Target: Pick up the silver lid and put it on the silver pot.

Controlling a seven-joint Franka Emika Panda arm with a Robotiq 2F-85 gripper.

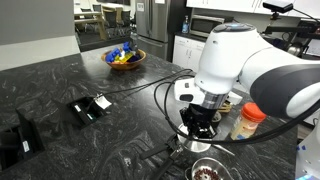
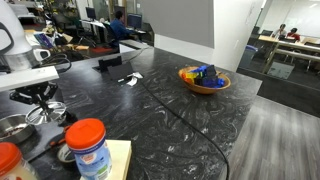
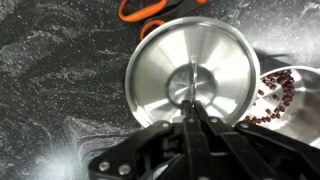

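In the wrist view, the gripper [image 3: 190, 103] is pinched tight on the silver lid [image 3: 160, 75], holding its thin handle. The lid and the picture's edge hide part of the silver pot [image 3: 303, 95].

A dark, white-veined stone counter [image 1: 50, 85] fills the foreground in both exterior views. Behind it in an exterior view stand a stainless refrigerator [image 1: 152, 22] and white cabinets [image 1: 188, 48] — beyond them, tables and chairs [image 1: 100, 18]. In an exterior view a grey wall [image 2: 185, 20] rises above grey plank flooring [image 2: 285, 130], with office desks [image 2: 95, 30] at the back — all evenly lit.
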